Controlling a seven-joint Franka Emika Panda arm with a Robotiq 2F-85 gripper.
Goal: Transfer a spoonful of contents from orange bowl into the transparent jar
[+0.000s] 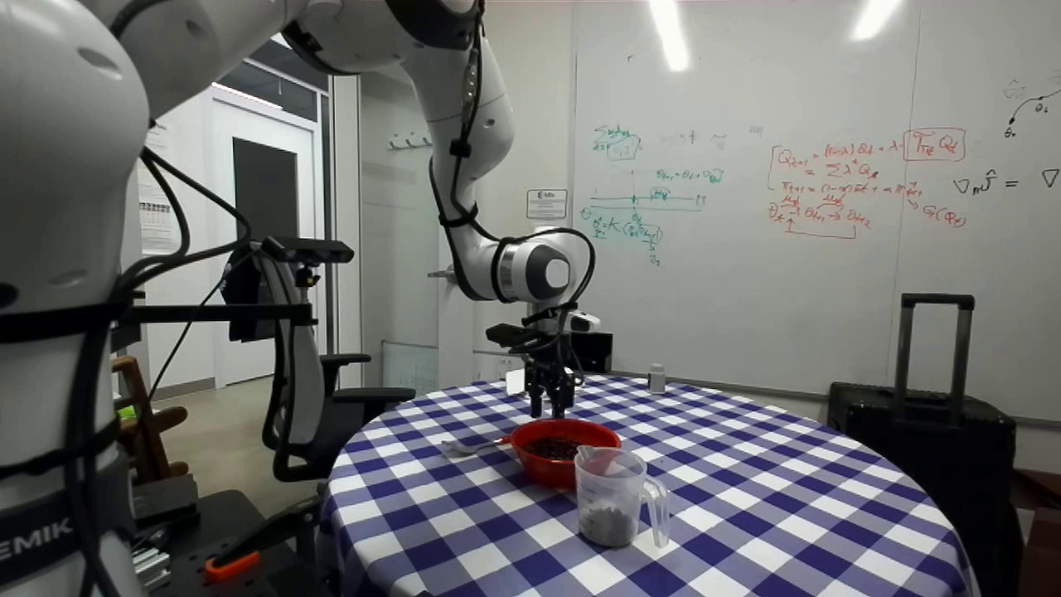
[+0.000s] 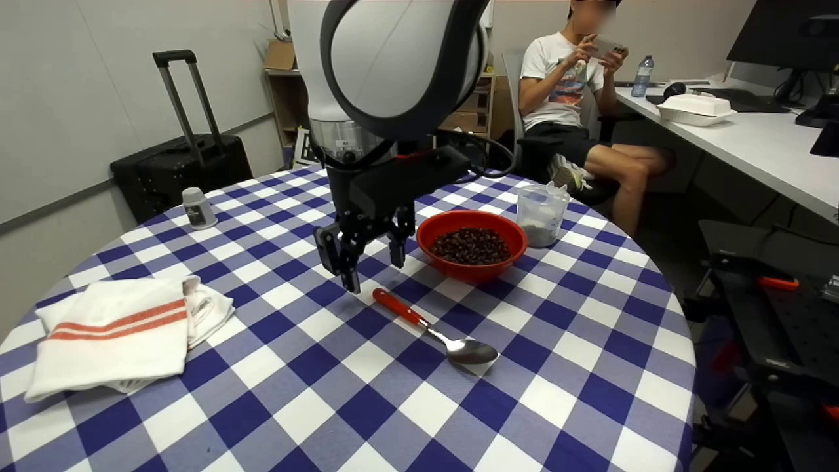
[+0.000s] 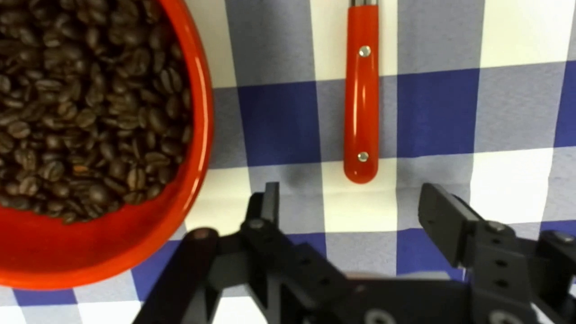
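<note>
The red-orange bowl [image 1: 543,474] holds dark coffee beans; it also shows in an exterior view [image 2: 468,270] and at the left of the wrist view [image 3: 204,117]. A spoon [image 2: 425,324] with a red-orange handle lies flat on the table beside the bowl; the wrist view shows only its handle [image 3: 361,103]. The transparent jar [image 1: 609,485], a handled jug with greyish contents at its bottom, stands on the far side of the bowl in an exterior view [image 2: 543,213]. My gripper [image 3: 348,193] is open and empty above the table, its fingers either side of the handle end's line, apart from it.
A folded white towel [image 2: 124,334] with red stripes and a small grey bottle [image 2: 198,208] lie and stand on the checkered table [image 2: 406,419]. A black suitcase [image 1: 920,448] stands beside the table. A seated person [image 2: 570,92] is beyond the table.
</note>
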